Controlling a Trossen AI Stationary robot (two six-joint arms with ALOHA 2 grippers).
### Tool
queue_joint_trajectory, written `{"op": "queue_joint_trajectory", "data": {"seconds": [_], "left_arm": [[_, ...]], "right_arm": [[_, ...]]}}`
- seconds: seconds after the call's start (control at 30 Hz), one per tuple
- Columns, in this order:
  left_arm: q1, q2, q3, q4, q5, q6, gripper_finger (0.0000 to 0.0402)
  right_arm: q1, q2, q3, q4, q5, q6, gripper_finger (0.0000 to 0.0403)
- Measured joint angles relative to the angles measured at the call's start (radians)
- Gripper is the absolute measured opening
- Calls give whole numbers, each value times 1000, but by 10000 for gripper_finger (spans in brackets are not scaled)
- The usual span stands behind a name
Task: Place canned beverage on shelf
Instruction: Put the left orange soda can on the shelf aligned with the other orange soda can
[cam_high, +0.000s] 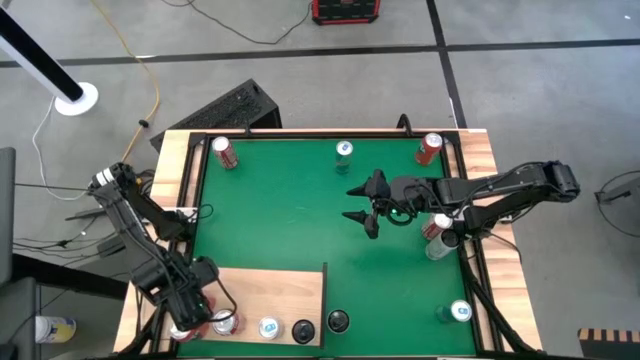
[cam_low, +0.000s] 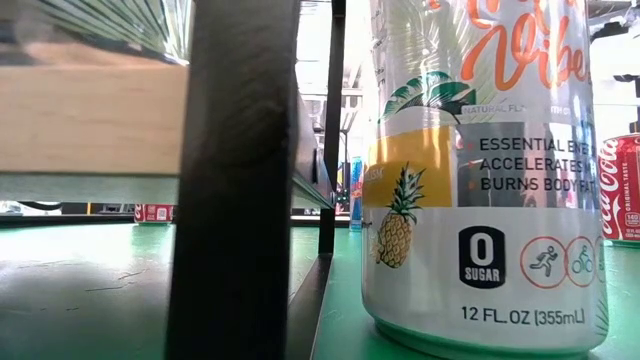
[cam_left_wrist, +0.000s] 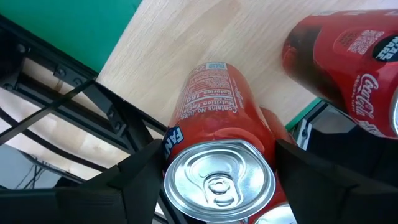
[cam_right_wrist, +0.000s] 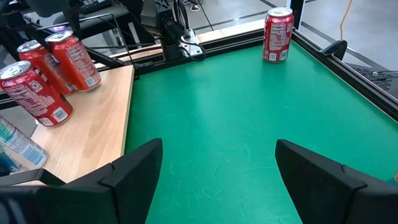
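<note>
The shelf (cam_high: 270, 285), a pale wooden board on black legs, covers the near left part of the green mat (cam_high: 300, 200). My left gripper (cam_high: 188, 322) points down over the shelf's near left corner, part open around a red can (cam_left_wrist: 214, 106). A second red can (cam_left_wrist: 273, 127) stands right in front of it, and a red cola can (cam_left_wrist: 348, 56) stands beside it on the board. My right gripper (cam_high: 365, 205) hangs open above the middle of the mat with nothing between its fingers (cam_right_wrist: 134, 168). My left gripper has the red can's upper wall (cam_left_wrist: 173, 142), just below the top rim, between its two fingers (cam_left_wrist: 140, 177), one on each side. The fingers come from above, pointing down. The can's bottom rests on the shelf board (cam_left_wrist: 186, 37).
A white-blue can (cam_high: 268, 327) and a black can (cam_high: 302, 330) stand on the shelf's near edge. Loose cans stand on the mat: (cam_high: 224, 152), (cam_high: 344, 152), (cam_high: 430, 148), (cam_high: 436, 232), (cam_high: 459, 313), (cam_high: 338, 321). A pineapple-printed can (cam_low: 470, 170) fills the low view beside a shelf leg (cam_low: 240, 180).
</note>
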Motion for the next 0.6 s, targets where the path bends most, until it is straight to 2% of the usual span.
{"op": "queue_joint_trajectory", "data": {"seconds": [0.17, 0.6], "left_arm": [[5, 0, 0, 0, 7, 15, 283], [21, 0, 0, -3, 45, 58, 286]], "right_arm": [[0, 0, 0, 0, 0, 0, 335], [0, 0, 0, 0, 0, 0, 335]]}}
